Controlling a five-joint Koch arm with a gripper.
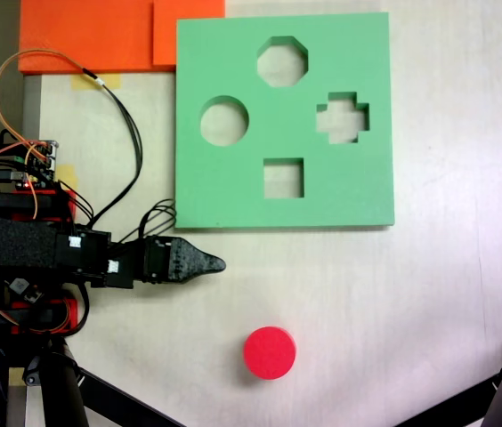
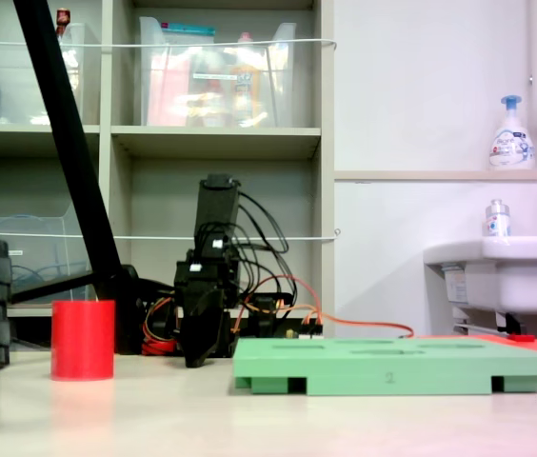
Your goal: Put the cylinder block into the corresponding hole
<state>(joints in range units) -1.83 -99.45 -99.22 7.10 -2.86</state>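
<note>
cylinder block (image 2: pixel 83 339) apart; hand (image 1: pixel 215 263) empty, jaws partly open

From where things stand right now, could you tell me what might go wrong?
The cylinder block stands apart from the gripper, so a misjudged reach could knock it away. The green board has an octagonal cut-out near the circular hole, inviting a wrong drop. The arm's cables hang near the board's edge.

Hand (image 1: pixel 218 263) low, jaws partly open, holding nothing.
</note>
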